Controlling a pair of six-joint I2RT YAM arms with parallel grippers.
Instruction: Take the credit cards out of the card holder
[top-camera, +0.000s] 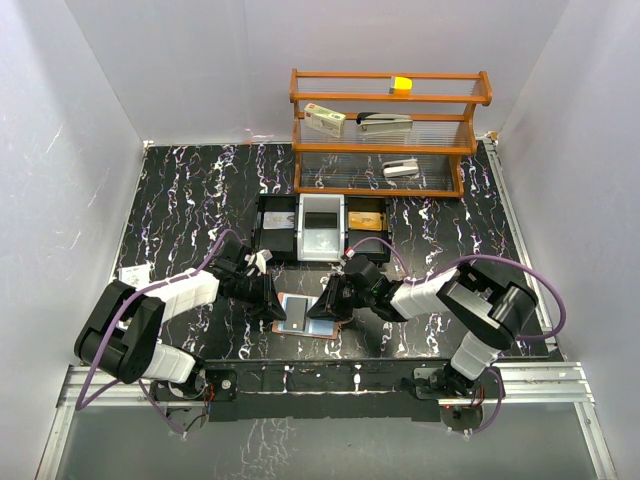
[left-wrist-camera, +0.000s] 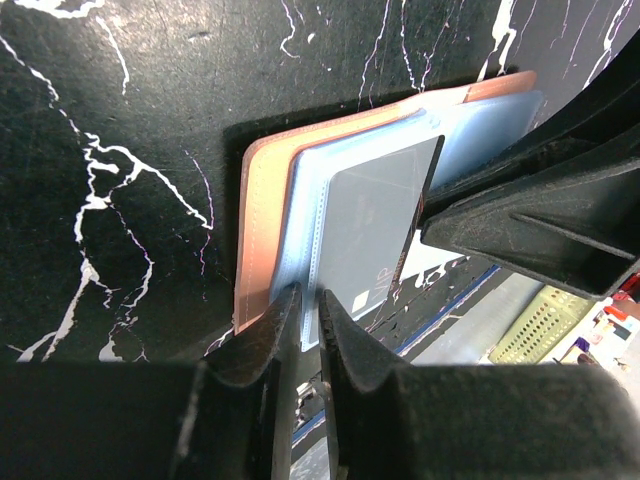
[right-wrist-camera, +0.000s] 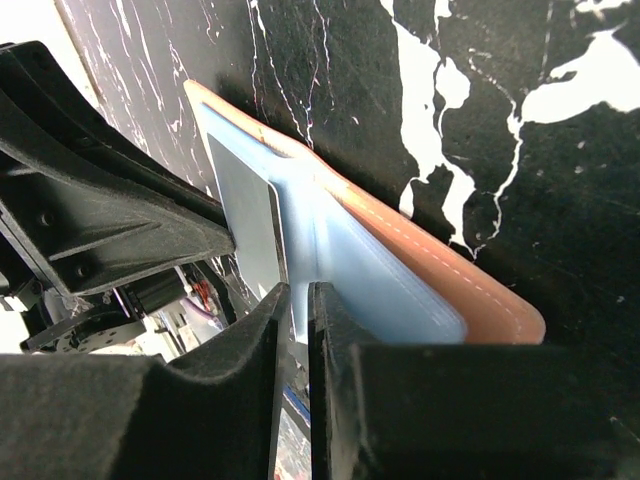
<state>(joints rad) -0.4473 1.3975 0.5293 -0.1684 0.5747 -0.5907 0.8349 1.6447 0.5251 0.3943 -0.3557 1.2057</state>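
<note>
salmon leather-like folding card holder (left-wrist-camera: 262, 230) looks floppy, flat grey card (left-wrist-camera: 375, 230) stiff and slick: grab card's exposed edge. left gripper (left-wrist-camera: 308, 300) pinches holder; right gripper (right-wrist-camera: 297, 295) narrow, hold unclear.

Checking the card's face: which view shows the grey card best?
Left wrist: the grey card lies nearly face-on inside the card holder. Right wrist catches it steeply foreshortened; top external shows only a small patch.

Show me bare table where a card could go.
Free: back-left table, left of the shelf and trays; also right of the trays. Crowded: centre, left pincer and right pincer at the card holder.
</note>
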